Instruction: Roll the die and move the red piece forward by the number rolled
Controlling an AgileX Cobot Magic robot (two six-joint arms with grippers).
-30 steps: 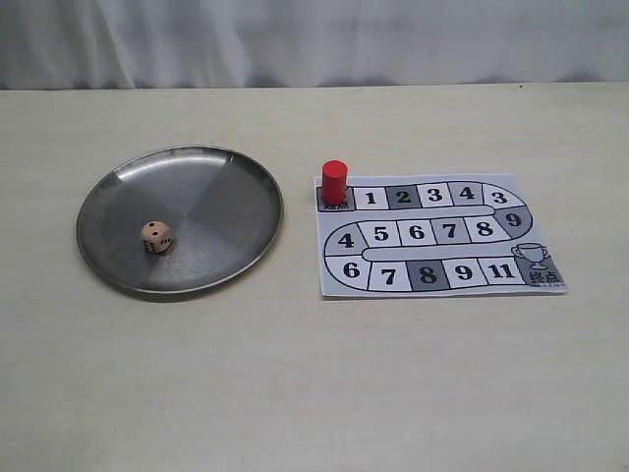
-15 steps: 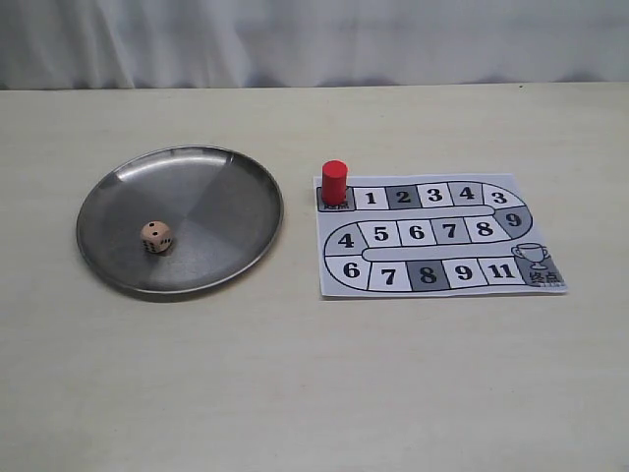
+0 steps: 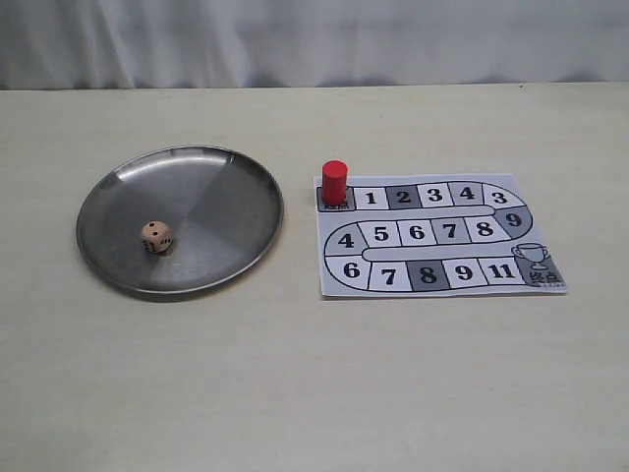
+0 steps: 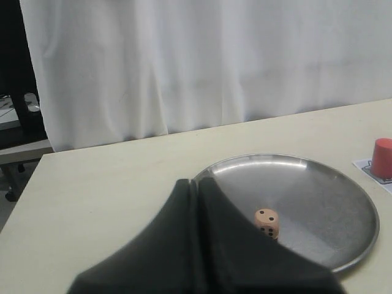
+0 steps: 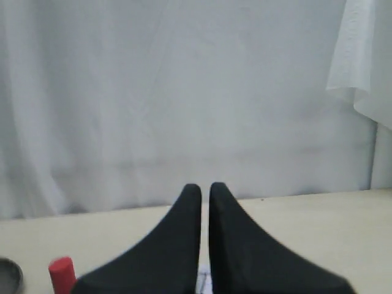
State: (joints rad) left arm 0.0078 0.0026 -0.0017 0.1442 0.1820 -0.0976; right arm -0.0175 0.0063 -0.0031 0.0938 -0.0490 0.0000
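The tan die (image 3: 156, 237) rests in the round metal plate (image 3: 226, 187) on the left of the table, two pips on its top face. In the left wrist view the die (image 4: 267, 222) lies just past my left gripper (image 4: 195, 182), which is shut and holds nothing. The red piece (image 3: 334, 183) stands upright on the start square of the paper board (image 3: 442, 285). My right gripper (image 5: 205, 186) is nearly closed, a thin slit between its fingers, empty; the red piece (image 5: 62, 275) shows low beside it. Neither gripper appears in the exterior view.
The board's numbered track runs right from the red piece and curls down to a trophy square (image 3: 536, 261). A white curtain (image 3: 314, 39) hangs behind the table's far edge. The plate's rim (image 4: 361, 245) rises slightly above the tabletop.
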